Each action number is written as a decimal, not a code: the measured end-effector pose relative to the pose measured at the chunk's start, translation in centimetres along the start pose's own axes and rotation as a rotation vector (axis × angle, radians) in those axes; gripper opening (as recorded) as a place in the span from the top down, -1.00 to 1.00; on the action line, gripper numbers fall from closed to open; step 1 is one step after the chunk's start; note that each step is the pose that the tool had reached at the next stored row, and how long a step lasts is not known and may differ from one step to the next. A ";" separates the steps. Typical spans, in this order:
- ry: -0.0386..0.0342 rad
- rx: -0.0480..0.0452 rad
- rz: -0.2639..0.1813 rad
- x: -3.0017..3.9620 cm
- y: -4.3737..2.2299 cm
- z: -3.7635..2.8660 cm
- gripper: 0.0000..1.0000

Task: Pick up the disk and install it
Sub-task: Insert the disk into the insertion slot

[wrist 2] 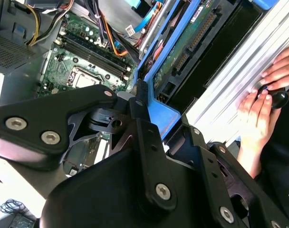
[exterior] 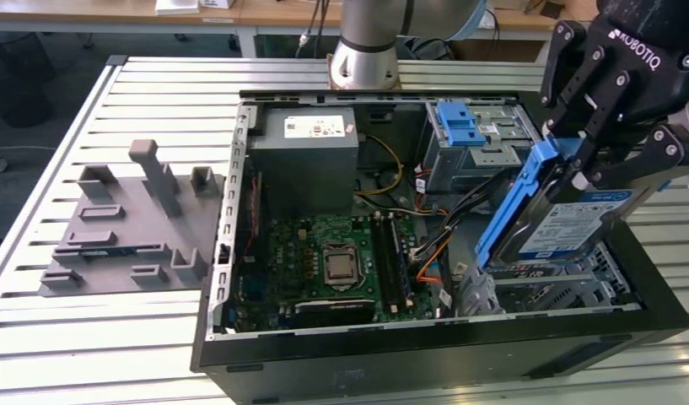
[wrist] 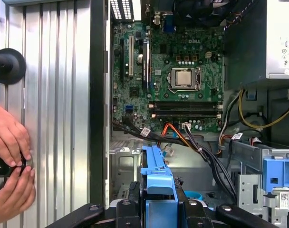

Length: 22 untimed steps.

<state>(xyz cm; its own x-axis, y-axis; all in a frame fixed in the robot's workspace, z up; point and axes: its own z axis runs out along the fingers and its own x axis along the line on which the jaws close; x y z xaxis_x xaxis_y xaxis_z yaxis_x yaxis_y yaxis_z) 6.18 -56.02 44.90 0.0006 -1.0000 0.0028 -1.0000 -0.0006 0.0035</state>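
The gripper (exterior: 600, 164) is clamped tight on the disk (exterior: 569, 224), its black fingers (wrist 2: 139, 118) pinching the upper end of the drive between its blue side rails (exterior: 513, 207). The disk hangs on edge, clear of everything. Its long axis tilts steeply down toward the drive cage (exterior: 546, 291) in the near corner of the computer case (exterior: 434, 354), at the exterior view's right, and its label faces that camera. The second wrist view shows the drive's green circuit-board side (wrist 2: 192, 42). Below the lower end the cage stands open, with cables (exterior: 434, 245) crowding the side toward the motherboard (exterior: 333, 261). Farther in sit the blue clip (exterior: 462, 122) and the grey power supply (exterior: 304, 156). In the first wrist view a person's hands (wrist: 9, 142) grip a black knob over the slatted table (wrist: 49, 95) beside the case.
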 end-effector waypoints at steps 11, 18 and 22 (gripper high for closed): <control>0.0004 -0.0006 0.000 0.00 -0.69 0.17 0.27; 0.0005 -0.0014 0.001 0.00 -1.11 0.39 0.27; 0.0004 -0.0015 0.002 0.00 -1.17 0.53 0.27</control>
<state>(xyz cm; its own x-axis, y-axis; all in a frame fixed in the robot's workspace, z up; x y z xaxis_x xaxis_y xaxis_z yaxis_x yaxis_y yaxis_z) 7.35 -56.02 44.36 -0.0016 -1.0000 0.0032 -1.0000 0.0017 0.0050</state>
